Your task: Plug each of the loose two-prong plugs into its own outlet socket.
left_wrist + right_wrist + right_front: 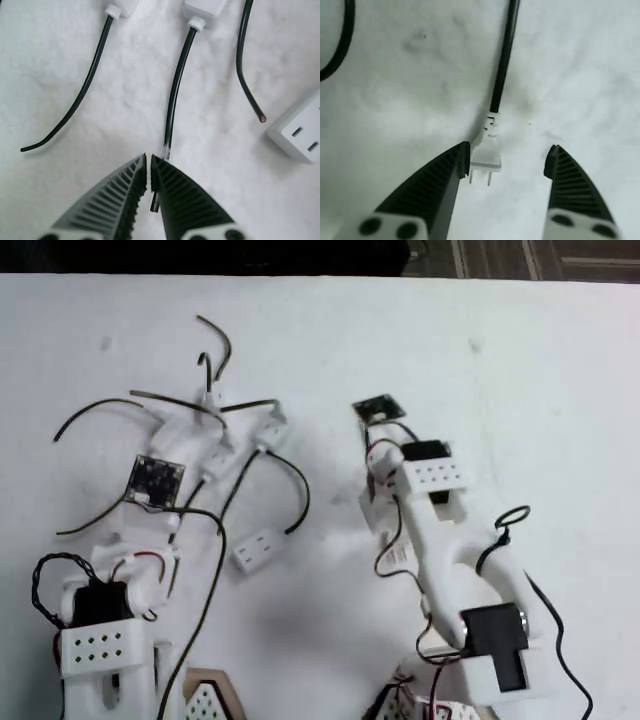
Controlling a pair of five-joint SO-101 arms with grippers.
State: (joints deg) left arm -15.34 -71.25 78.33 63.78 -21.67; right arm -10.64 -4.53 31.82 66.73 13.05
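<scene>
Item 1, left gripper (148, 157): fingers pressed together almost tip to tip, holding nothing; the loose end of a black cord (175, 90) lies beneath one of them. That cord runs away from the tips to a white block (202, 10). I cannot tell whether the block is a plug body or a socket.

Item 2, outlet socket (299, 132): lies near the left gripper and apart from it. Two slots show and both are empty.

Item 3, right gripper (509, 147): fingers spread wide, nothing held.

Item 4, two-prong plug (486, 156): white, flat on the table (480, 330) between the right gripper's fingers and close against one of them. Its prongs are bare and point back toward the wrist. The plug lead (502, 65) trails away from the gripper.

Item 5, tangle of white bodies and cords (215, 435): upper left of the high view. I cannot make out whether any of them are mated.

Status, my reading: I can confirm no finished insertion. One plug lies loose and ungrasped, and one socket is vacant. The grasp, the carry, the alignment and the push all remain for this plug, and likely for the others too.
</scene>
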